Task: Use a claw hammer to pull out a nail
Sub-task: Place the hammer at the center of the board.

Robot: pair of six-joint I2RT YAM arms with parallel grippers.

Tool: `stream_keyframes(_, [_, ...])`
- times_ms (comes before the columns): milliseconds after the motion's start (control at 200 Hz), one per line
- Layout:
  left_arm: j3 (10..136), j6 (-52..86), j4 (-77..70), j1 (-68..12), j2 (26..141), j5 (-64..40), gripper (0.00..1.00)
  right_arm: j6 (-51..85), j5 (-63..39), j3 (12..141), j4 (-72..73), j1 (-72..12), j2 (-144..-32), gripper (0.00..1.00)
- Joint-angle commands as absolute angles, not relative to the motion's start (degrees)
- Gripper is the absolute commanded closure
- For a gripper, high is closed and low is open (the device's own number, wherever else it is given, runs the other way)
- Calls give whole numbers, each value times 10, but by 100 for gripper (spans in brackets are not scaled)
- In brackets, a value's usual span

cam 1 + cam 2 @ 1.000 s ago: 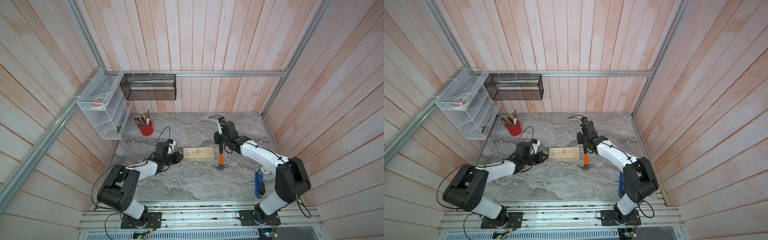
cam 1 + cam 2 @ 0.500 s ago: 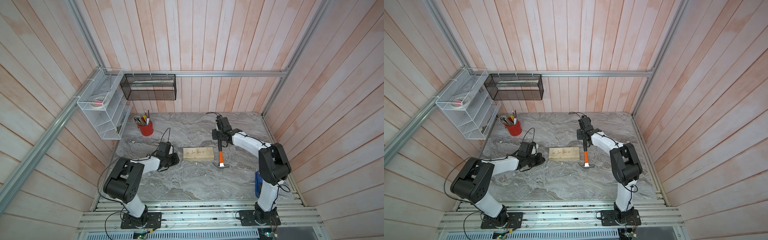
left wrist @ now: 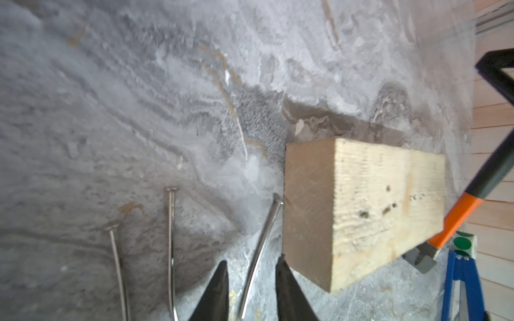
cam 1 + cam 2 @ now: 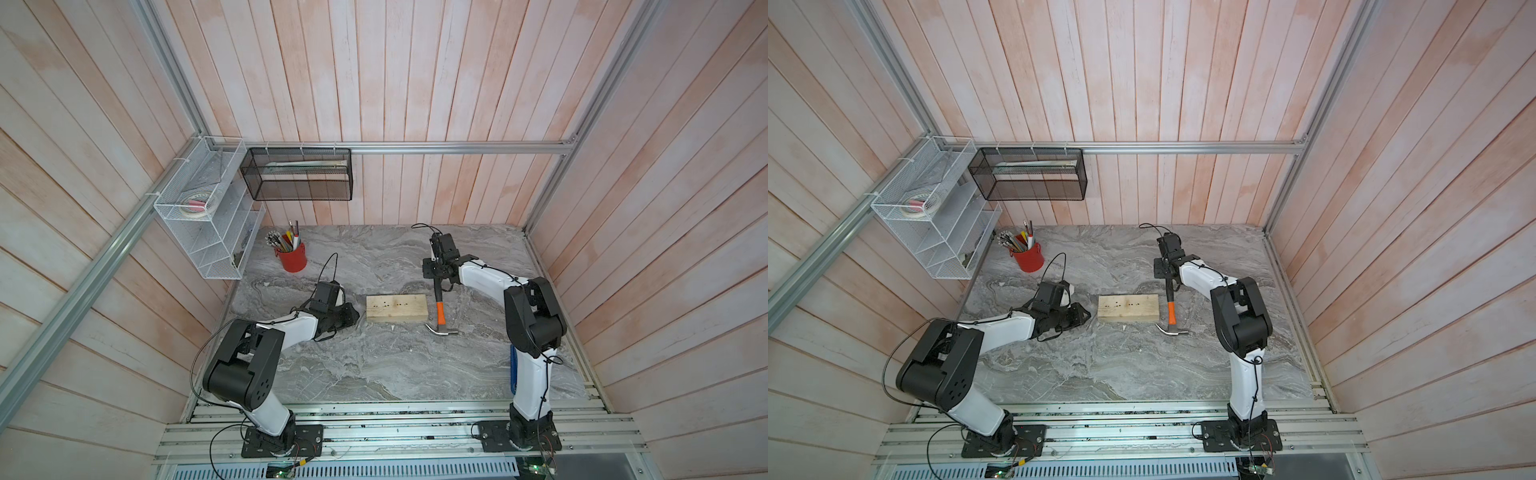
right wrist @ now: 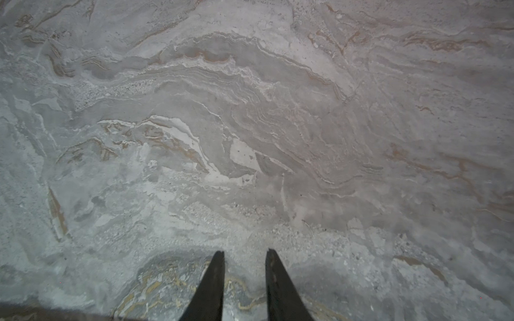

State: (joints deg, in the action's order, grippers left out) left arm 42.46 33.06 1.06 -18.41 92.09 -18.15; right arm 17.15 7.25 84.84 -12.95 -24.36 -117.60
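My right end effector [image 5: 244, 254] holds hammer [image 4: 440, 311] by black end, axis 12-to-6 o'clock, head at 6, beside block [image 4: 397, 309]; left end effector [image 3: 252, 259], narrowly parted, straddles bent nail [image 3: 265, 236].

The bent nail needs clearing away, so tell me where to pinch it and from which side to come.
Best pinch the bent nail mid-shaft from above, left gripper straddling it crosswise. It lies flat on the table, and its head sits close by the wood block, crowding that end.
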Motion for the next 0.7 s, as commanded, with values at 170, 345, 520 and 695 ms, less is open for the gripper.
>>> stream_keyframes(170, [391,322,-32,-158,850,-205,57,195,57,839,-104,-245,-1240,92])
stream_keyframes(345, [380,324,-39,-148,834,-215,56,194,61,841,-108,-244,-1247,88])
stream_keyframes(520, [371,325,-49,-140,824,-223,53,193,71,841,-122,-241,-1257,80])
stream_keyframes(695, [363,324,-56,-134,815,-227,47,196,61,836,-122,-238,-1254,76])
